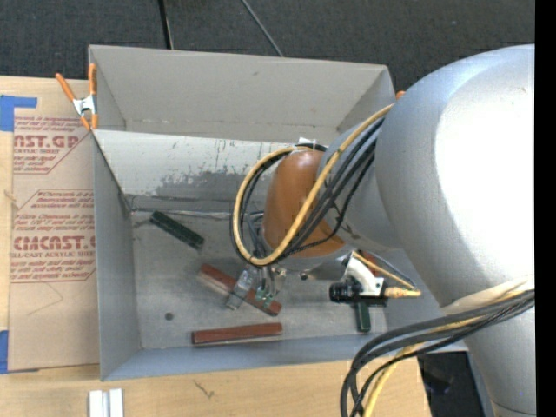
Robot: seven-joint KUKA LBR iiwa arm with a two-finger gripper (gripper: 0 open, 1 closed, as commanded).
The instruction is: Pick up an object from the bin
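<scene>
Roughly mid-floor in the bin (165, 272), a short reddish-brown bar (214, 276).

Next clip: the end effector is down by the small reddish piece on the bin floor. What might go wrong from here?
The end effector sits at a small reddish-brown piece lying flat on the bin floor, so a lift may slip or scrape. The long reddish-brown bar lies just beside it and might get knocked. The looped cables hang low inside the bin and may snag.

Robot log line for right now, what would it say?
gripper | low in bin | over short reddish stick | long brown bar nearby
</scene>
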